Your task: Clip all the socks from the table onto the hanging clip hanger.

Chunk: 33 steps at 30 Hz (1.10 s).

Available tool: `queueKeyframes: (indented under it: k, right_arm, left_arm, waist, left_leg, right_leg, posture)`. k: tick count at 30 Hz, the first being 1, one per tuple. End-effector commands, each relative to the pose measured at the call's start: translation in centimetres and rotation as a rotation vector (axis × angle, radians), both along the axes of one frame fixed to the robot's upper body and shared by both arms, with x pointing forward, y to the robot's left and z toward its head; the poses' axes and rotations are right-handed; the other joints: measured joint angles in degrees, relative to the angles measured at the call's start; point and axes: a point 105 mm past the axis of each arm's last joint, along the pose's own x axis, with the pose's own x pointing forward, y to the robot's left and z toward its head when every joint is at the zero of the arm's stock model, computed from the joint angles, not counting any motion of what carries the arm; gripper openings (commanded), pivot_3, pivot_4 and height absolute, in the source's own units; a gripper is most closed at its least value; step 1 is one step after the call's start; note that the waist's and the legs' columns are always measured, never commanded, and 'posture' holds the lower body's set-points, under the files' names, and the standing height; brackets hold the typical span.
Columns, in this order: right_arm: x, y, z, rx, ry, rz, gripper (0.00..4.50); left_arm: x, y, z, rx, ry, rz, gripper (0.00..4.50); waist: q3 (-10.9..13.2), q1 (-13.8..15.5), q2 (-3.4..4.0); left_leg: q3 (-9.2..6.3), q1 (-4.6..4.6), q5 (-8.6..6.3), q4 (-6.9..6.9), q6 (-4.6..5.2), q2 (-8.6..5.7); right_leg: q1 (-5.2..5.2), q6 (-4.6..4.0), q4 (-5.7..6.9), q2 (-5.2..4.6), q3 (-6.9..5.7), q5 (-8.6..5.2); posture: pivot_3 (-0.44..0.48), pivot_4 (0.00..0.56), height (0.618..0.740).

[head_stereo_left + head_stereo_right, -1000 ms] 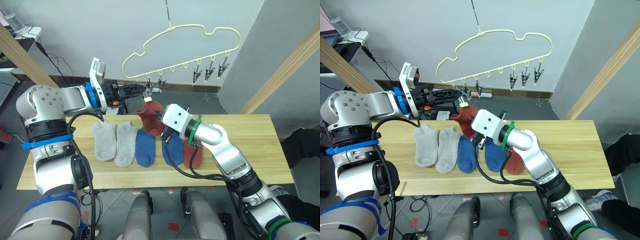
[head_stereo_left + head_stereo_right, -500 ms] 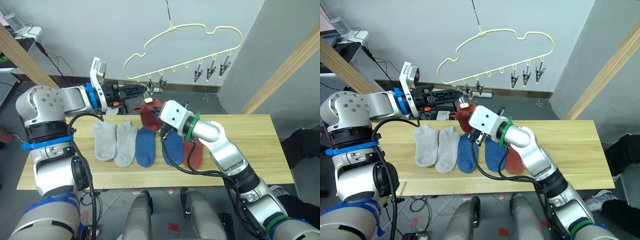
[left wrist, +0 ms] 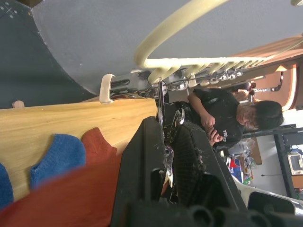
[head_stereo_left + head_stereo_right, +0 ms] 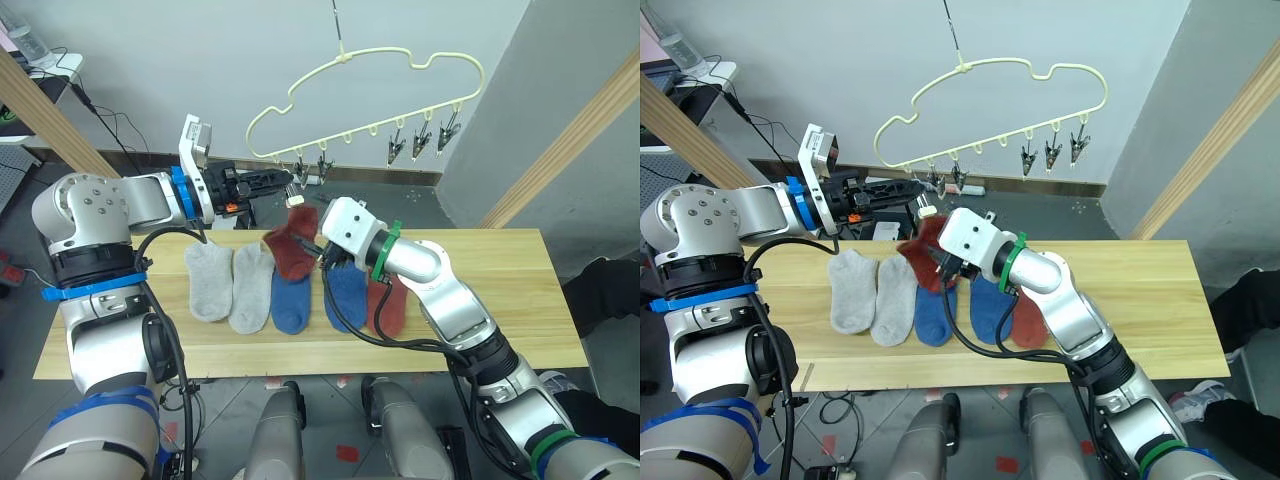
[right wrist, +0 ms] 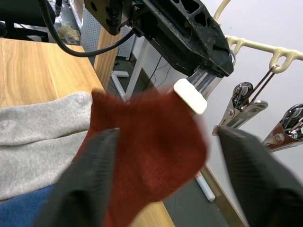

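The pale-yellow clip hanger [image 4: 365,105] hangs by its hook above the far edge of the table [image 4: 500,300], six metal clips strung along its straight bar.

The left gripper [image 4: 285,181] reaches level to the hanger's leftmost clip [image 4: 297,176], its black fingers [image 3: 189,161] clenched on that clip's handles, as the left wrist view shows. A rust-red sock [image 4: 292,245] is in the air just below that clip, its top edge at the clip's cream-tipped jaw [image 5: 191,96] and its lower part drooping toward the table. The clip does not bite the sock.

The right gripper [image 5: 163,184] sits just beside the sock, below the hanger's bar. Its two fingers [image 5: 90,175] are spread wide on either side of the sock, released, with no cloth pinched between them.

Under the hanger, five socks lie in a row on the table: two light grey socks [image 4: 230,283] on the side of the left arm, then a blue sock [image 4: 291,300], a second blue sock [image 4: 346,296] and a second rust-red sock [image 4: 388,306], the last two partly covered by the right arm.

A person in a black shirt [image 3: 222,118] sits in the background of the left wrist view, beyond the hanger.
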Motion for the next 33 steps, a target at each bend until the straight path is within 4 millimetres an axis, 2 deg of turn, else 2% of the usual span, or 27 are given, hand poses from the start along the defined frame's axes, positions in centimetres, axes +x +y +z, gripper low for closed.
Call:
queueKeyframes:
  k: [1,4,8,15,30,33]
  right_arm:
    - [-1.4,-0.9,1.3,0.046,-0.033,0.026,4.46]
    - [-2.2,-2.1,1.0,0.067,0.006,0.027,4.46]
    - [-2.0,-2.9,0.7,0.074,0.025,-0.016,4.46]
    - [-1.5,-2.9,-1.6,0.059,0.101,-0.054,4.46]
    - [-1.3,-2.8,-1.7,0.073,0.123,-0.067,4.46]
    - [-1.4,-2.3,-2.5,0.076,0.18,-0.049,4.46]
  left_arm:
    - [-0.4,-0.1,1.5,-0.004,-0.073,-0.023,0.21]
    - [-0.4,-0.1,1.4,-0.003,-0.075,-0.021,0.21]
    - [-0.5,0.1,1.1,0.0,-0.073,-0.017,0.21]
    - [-0.3,0.8,1.0,0.037,-0.09,0.005,0.21]
    - [-0.4,0.9,1.0,0.064,-0.131,0.0,0.21]
    - [-0.4,0.9,1.1,0.063,-0.131,0.001,0.21]
  waist:
    - [0.0,0.1,0.0]
    - [0.0,0.2,0.0]
    - [0.0,0.0,0.0]
    - [0.0,-0.1,0.0]
    - [0.0,0.0,-0.01]
    - [0.0,0.0,-0.01]
  left_leg:
    - [0.0,0.0,0.0,0.0,0.0,0.0]
    - [-0.01,-0.01,0.0,-0.01,0.0,0.0]
    - [0.01,0.0,0.0,0.02,0.0,0.0]
    - [0.0,0.02,0.01,0.0,-0.02,-0.01]
    - [0.01,0.01,0.01,0.02,-0.01,0.0]
    - [0.01,0.01,0.01,0.02,-0.01,-0.01]
  right_leg:
    - [0.0,0.0,0.0,0.0,0.0,0.0]
    - [0.01,0.0,-0.01,-0.02,-0.01,0.0]
    - [0.01,0.0,0.02,-0.04,0.02,0.0]
    - [0.0,0.0,0.02,0.1,-0.01,0.0]
    - [0.0,0.0,0.02,0.0,0.01,0.0]
    - [0.0,0.0,0.02,0.0,0.0,0.0]
  posture:
    - [-0.055,0.327,0.74]
    - [-0.061,0.326,0.74]
    - [-0.065,0.322,0.74]
    - [-0.061,0.316,0.74]
    - [-0.052,0.317,0.74]
    - [-0.054,0.319,0.74]
